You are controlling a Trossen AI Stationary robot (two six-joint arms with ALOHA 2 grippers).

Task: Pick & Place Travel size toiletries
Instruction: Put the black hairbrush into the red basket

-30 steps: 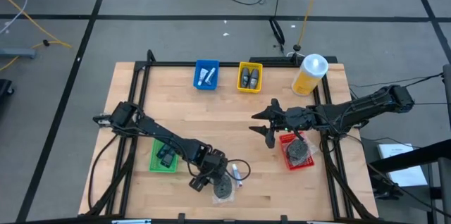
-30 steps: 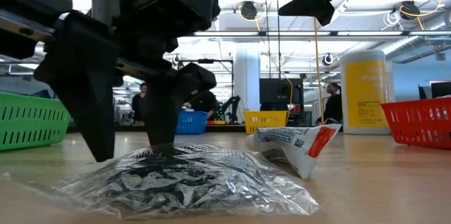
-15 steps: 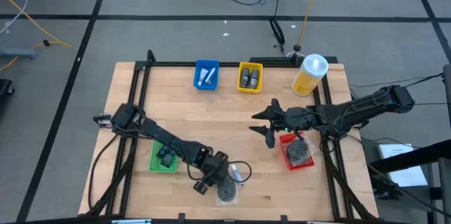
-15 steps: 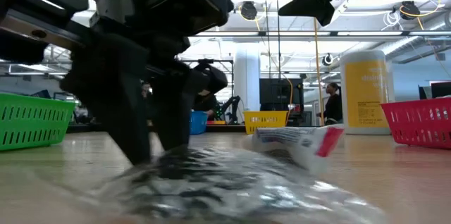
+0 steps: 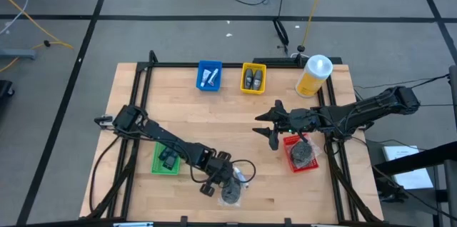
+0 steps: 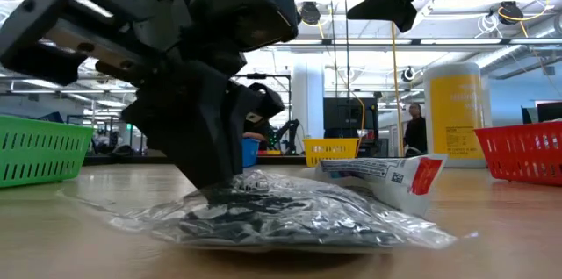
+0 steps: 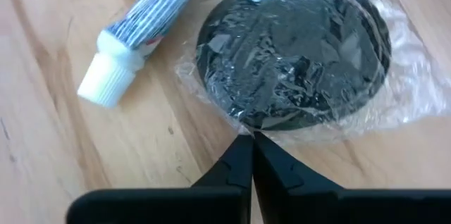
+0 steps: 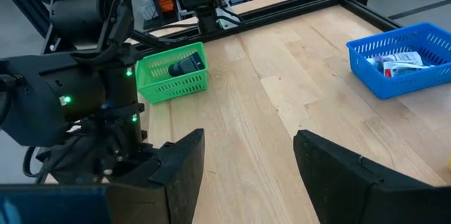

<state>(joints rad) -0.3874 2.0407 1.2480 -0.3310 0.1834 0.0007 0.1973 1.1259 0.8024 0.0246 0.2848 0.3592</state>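
A small white tube [image 7: 141, 27] with a white cap lies flat on the wood near the table's front edge. It lies beside a clear bag [image 7: 296, 55] that holds a black coil. My left gripper [image 7: 248, 139] is shut at that bag's edge, apart from the tube [image 5: 240, 177]. In the low view its fingers [image 6: 215, 160] slant down onto the bag [image 6: 281, 218]. My right gripper [image 5: 271, 128] hangs open above the table's right half and touches nothing. More white tubes lie in the blue bin [image 5: 209, 76] at the back. My left gripper nips the clear bag's plastic rim [image 7: 243, 129] between its fingertips, beside the black coil. The fingers slant down from the table's left. The plastic rises in a small peak at the tips [image 6: 224, 191], and the rest of the bag lies flat on the wood.
A yellow bin [image 5: 253, 78] and a yellow bottle [image 5: 314, 75] stand at the back. A green bin [image 5: 166, 159] sits left of my left gripper. A red bin [image 5: 300, 154] sits under the right arm. Bare wood lies mid-table.
My left gripper has shut, from fingers standing wide over the bag to tips together on its rim. It has tipped over to a slant and gone a little toward the table's right edge. The bag has crumpled and shifted slightly, and the tube beside it has been nudged.
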